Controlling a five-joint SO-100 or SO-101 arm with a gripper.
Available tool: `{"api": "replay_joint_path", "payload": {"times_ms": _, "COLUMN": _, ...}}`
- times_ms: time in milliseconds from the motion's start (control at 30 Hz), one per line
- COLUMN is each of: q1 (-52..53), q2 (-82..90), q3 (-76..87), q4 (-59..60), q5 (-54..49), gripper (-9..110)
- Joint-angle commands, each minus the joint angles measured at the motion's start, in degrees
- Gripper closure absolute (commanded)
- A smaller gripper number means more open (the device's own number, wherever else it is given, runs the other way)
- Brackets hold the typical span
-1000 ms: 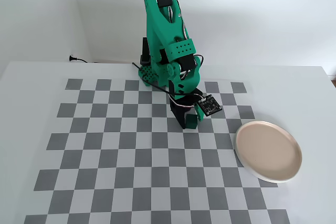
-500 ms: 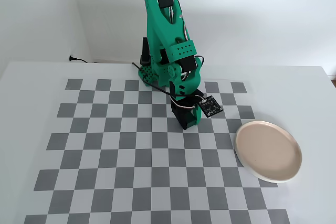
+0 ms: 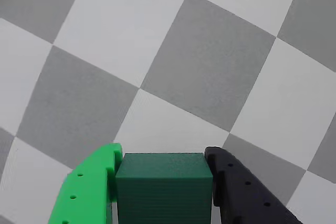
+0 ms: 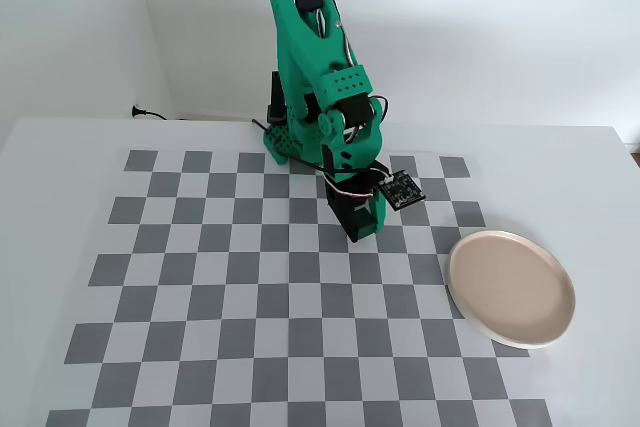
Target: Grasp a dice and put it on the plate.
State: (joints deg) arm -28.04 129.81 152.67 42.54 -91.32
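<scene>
Closest to us in the wrist view sits the dice (image 3: 164, 187), a plain dark green cube at the bottom edge of the frame. It fills the gap between the two jaws of the gripper (image 3: 164, 169): a bright green one pressed against its left face and a black one against its right face. We read the jaws as closed on the dice, with both side faces in contact. The cube is squarely aligned with the jaws, its top face level and its front edge running straight across the view; being a cube, it has no long axis we can name, and its faces show no pips. Its lower part is cut off by the frame, so we cannot tell whether it touches the tabletop (image 3: 210, 72), whose grey and white checks run diagonally beyond it.

From the fixed view we see the green arm (image 4: 320, 87) bent forward over the middle of the checkered tabletop (image 4: 200, 297), with the gripper (image 4: 360, 227) pointing down close to the surface. The dice itself is too hidden there for us to pick out. To the right and a little nearer the camera, the plate (image 4: 511, 288) lies well apart from the gripper, at the right edge of the checkered area; its beige-pink inside is bare.
</scene>
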Motion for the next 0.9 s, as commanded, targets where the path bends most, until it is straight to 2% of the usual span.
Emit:
{"api": "replay_joint_path", "payload": {"times_ms": 0, "q1": -0.97, "q2": 10.90, "q3": -5.89, "q4": 7.03, "q5": -0.97, "gripper": 106}}
{"api": "replay_joint_path", "payload": {"times_ms": 367, "q1": -6.42, "q2": 14.33, "q3": -19.95, "q4": 19.34, "q5": 1.05, "gripper": 106}}
{"api": "replay_joint_path", "payload": {"times_ms": 867, "q1": -14.77, "q2": -10.37, "q3": -46.32, "q4": 22.15, "q5": 8.26, "gripper": 106}}
